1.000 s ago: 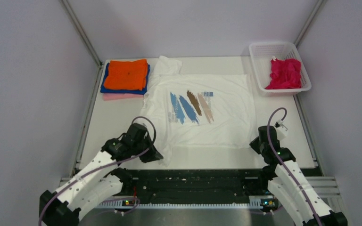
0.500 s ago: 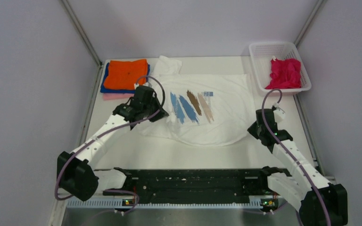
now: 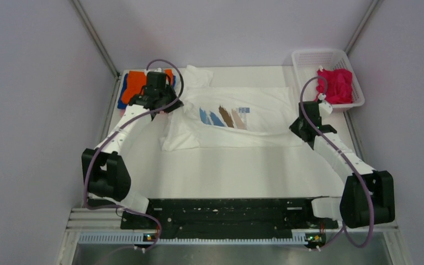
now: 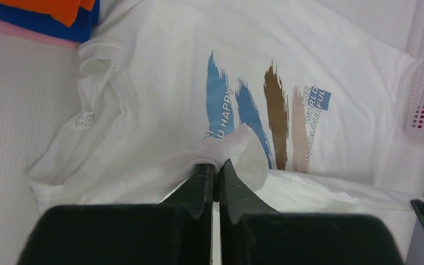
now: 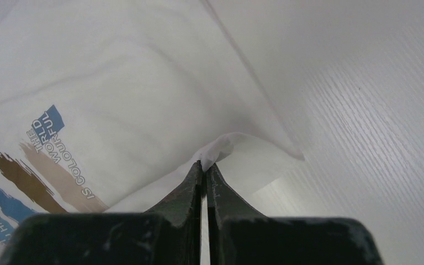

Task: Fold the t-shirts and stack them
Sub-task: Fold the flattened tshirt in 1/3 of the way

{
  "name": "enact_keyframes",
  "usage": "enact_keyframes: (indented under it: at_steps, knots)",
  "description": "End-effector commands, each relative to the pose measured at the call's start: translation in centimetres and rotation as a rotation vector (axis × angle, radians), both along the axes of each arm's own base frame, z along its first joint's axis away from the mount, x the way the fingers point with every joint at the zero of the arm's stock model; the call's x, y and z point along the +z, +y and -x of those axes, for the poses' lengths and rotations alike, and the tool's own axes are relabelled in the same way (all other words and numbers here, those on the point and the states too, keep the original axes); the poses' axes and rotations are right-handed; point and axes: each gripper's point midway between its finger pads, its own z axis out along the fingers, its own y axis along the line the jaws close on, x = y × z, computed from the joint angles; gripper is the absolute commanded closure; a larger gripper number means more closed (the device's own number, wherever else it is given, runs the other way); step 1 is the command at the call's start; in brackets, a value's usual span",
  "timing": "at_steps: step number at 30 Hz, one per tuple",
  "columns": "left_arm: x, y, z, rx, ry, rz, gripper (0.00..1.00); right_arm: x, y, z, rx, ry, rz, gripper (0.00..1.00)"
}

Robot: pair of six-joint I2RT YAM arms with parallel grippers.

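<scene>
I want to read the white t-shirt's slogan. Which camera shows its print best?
The left wrist view: the print on the white t-shirt sits large and central, lettering readable. The top external view shows it small, its lower part covered by folded cloth. The right wrist view catches much of it, tilted and off to the left.

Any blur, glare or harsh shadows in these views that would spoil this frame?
Top external: soft, even light, only a faint shadow along the near edge of the white t-shirt. Left wrist: the lettering reads sharply; the left gripper is dark. Right wrist: the right gripper is equally dark; the table is bright, its grain still visible.
</scene>
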Motion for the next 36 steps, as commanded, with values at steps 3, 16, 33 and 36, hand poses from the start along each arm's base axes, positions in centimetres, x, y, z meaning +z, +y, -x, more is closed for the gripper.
enact_keyframes:
  at_steps: [3,16,33,36]
  knots:
    - [2.0,-0.9,-4.9,-0.168,-0.154,-0.083,1.00,2.1,-0.4,-4.4,0.003,-0.080,0.031,1.00]
    - [-4.4,1.5,-12.7,-0.151,0.035,-0.258,0.05,0.0,-3.0,-8.6,-0.090,-0.049,0.081,0.54]
    - [-9.1,-2.4,-2.5,-0.163,0.140,0.056,0.01,-4.1,10.0,-7.0,0.428,-0.017,0.032,0.01]
    - [-12.5,-1.8,-1.9,-0.124,0.214,0.036,0.01,-6.4,10.8,-6.7,0.443,0.035,0.043,0.01]
